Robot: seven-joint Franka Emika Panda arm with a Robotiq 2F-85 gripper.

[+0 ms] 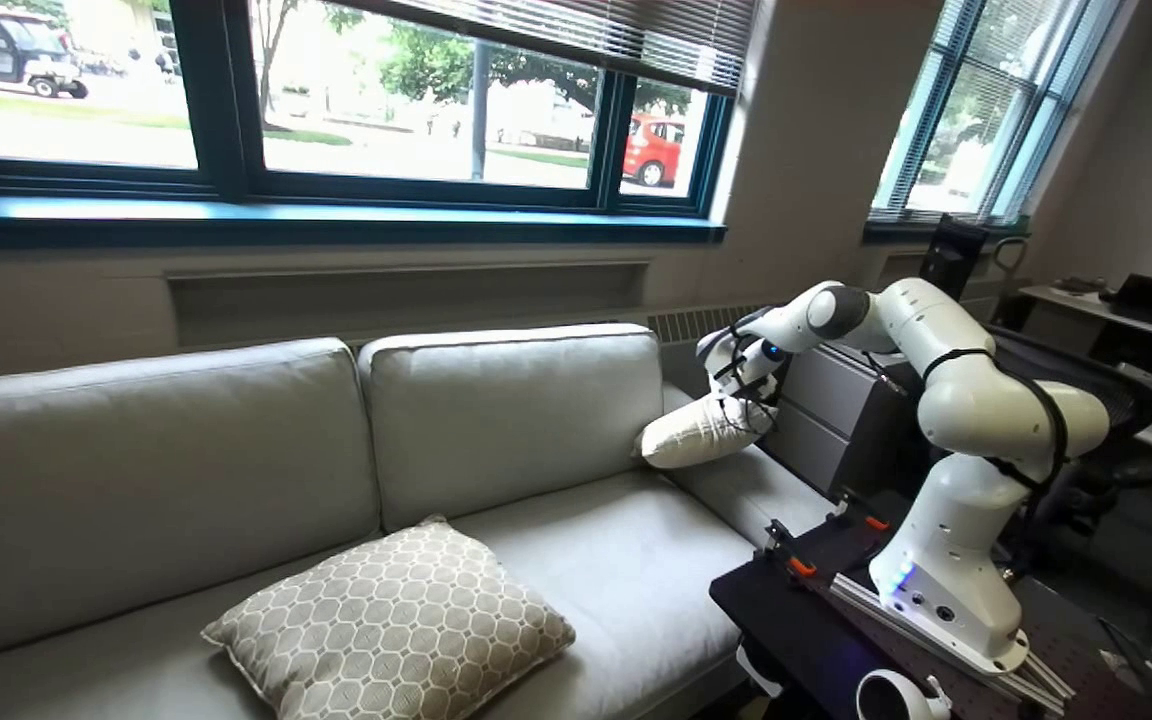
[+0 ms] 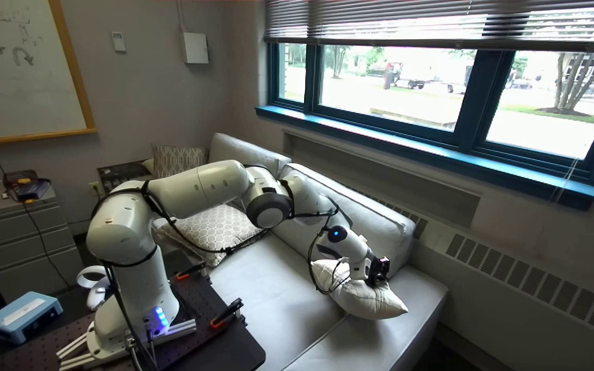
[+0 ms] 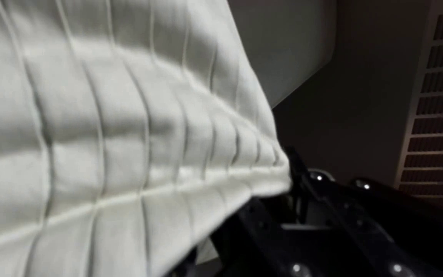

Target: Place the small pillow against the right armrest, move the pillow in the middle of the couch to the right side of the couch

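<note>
A gripper (image 3: 283, 184) pinches the gathered edge of a small pillow (image 1: 686, 440), which hangs just below the tool at the end of the couch (image 1: 516, 410); the right armrest (image 1: 761, 490) appears to run beneath the tool, though whether it touches the cushion cannot be told; the larger patterned pillow (image 1: 396, 630) lies on the couch well apart from the tool, its own transfer not yet done; the step in hand looks to be the first, placing the small pillow; the next move likely calls for lowering the tool until the cushion leans on the armrest's inner side, then letting go and rising clear before reaching across for the patterned pillow.
</note>
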